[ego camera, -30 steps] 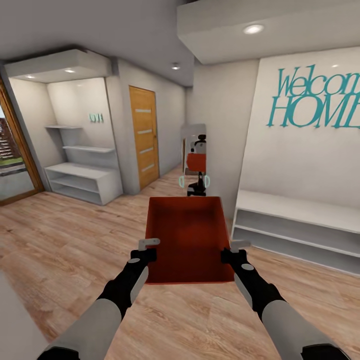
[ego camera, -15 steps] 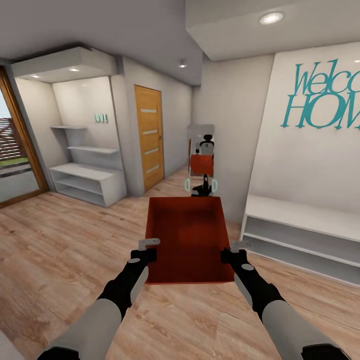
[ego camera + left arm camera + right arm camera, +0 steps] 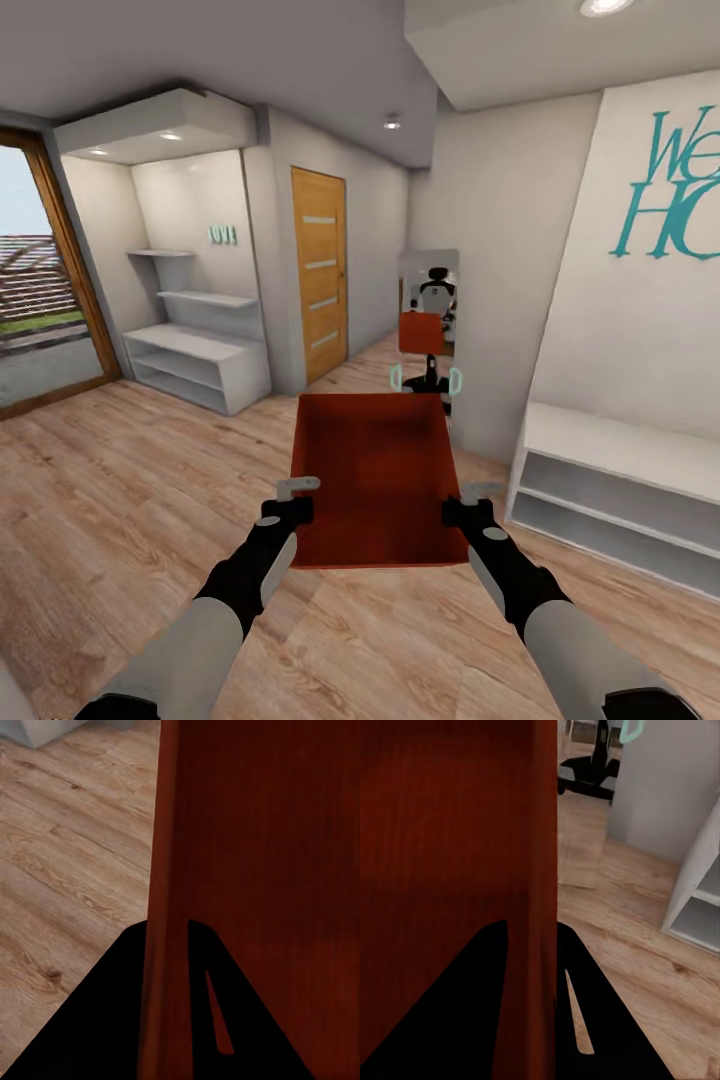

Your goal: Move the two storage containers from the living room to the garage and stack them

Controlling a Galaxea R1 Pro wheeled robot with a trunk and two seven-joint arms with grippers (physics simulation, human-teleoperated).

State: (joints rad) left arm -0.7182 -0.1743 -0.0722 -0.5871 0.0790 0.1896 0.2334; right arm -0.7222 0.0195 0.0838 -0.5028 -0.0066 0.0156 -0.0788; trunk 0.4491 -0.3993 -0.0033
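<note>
The orange-red ribbed rectangular open-top bin (image 3: 372, 478) hangs over the light wood plank floor (image 3: 120, 500), left end effector (image 3: 297, 487) and right end effector (image 3: 480, 490) each clamped on a side wall (thin-edge pinches). A sharp turn could twist it loose.

One orange-red bin (image 3: 375, 480) was held level above the wood plank floor (image 3: 130, 500), open top upward, its long axis pointing away from the robot. It was rectangular, with low straight walls and a finely ribbed surface. The left gripper (image 3: 292, 497) clamped its left wall near the close corner, and the right gripper (image 3: 468, 500) clamped its right wall. Each wrist view showed a wall between two fingers.
</note>
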